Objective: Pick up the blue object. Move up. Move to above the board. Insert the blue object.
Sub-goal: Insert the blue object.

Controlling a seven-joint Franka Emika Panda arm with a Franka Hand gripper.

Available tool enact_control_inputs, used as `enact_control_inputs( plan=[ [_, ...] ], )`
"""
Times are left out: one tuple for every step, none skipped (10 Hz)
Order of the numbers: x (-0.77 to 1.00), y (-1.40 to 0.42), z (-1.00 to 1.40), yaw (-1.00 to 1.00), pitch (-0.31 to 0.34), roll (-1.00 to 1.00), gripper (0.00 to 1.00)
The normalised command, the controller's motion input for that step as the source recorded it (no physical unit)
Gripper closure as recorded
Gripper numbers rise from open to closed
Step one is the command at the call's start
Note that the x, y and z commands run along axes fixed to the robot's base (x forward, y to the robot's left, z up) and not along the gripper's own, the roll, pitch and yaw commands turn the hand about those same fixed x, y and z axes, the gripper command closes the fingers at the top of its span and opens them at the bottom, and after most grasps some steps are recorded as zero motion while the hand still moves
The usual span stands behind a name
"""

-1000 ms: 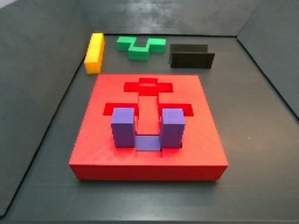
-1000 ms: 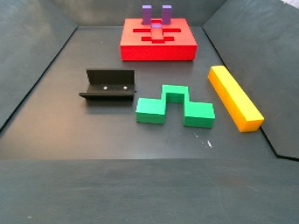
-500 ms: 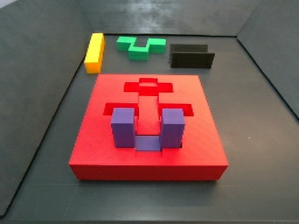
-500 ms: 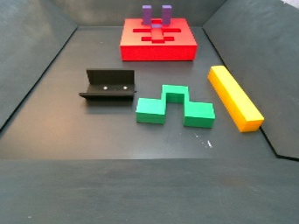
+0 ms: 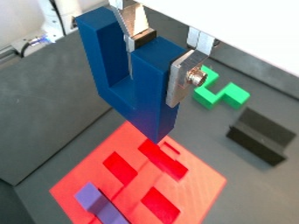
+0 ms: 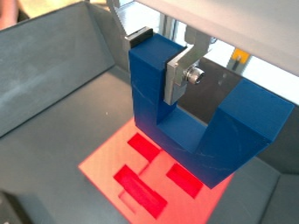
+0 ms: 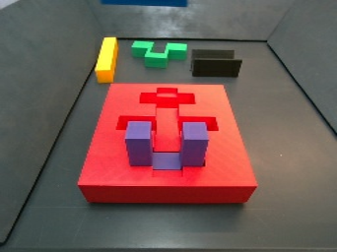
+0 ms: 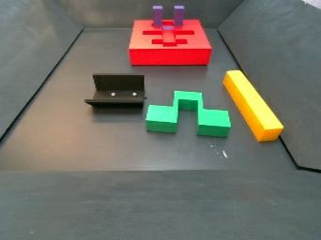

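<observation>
Pincer: my pincer (image 5: 152, 57) is closed on the blue block (image 5: 135, 83), one silver finger (image 5: 184, 77) flat against the outside of a prong, the other finger (image 5: 131, 17) down in the gap between the prongs; in a wrist view (image 6: 176, 66) the same grip shows from the other side.
Blue block: it hangs in the air above the red board (image 5: 128, 175), clear of it, prongs up and base bar down; in a wrist view (image 6: 193, 114) it covers much of the board (image 6: 111, 162).
Board slots: both wrist views show open recesses in the red top right under the block.
Purple block: it sits in a slot at one end of the board, prongs upright (image 7: 165, 145); a wrist view catches only a corner of it (image 5: 93, 201).
Side views only: neither side view shows my pincer; the blue block shows only as a strip of blue at the top edge of one.
Green block: it lies on the floor (image 8: 186, 112), well apart from the board (image 8: 170, 42); a wrist view shows it beyond my finger (image 5: 219, 90).
Yellow bar: it lies near the green block (image 8: 251, 103).
Fixture: the dark bracket stands on the floor (image 8: 116, 92), also seen in a wrist view (image 5: 260, 136).
</observation>
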Motion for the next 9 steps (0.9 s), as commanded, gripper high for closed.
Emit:
enact_control_inputs(
  plan=[
    [0.71,0.15,-0.11,-0.23,-0.021,-0.48,1.0],
    [0.68,0.25,-0.26,-0.25,-0.011,-0.4,1.0],
    [0.51,0.33,-0.67,-0.25,0.007,0.0,1.0],
    [0.15,0.26,-0.65,-0.07,0.036,0.32,1.0],
    [-0.04,0.2,-0.48,0.19,0.0,0.42,1.0],
    [-0.43,0.0,-0.5,0.57,-0.083,0.36,1.0],
    [-0.24,0.0,-0.47,0.85,-0.101,0.32,1.0],
    [-0.23,0.0,-0.4,0.84,-0.107,0.31,1.0],
    [-0.24,-0.09,-0.28,0.7,-0.119,0.19,1.0]
  ],
)
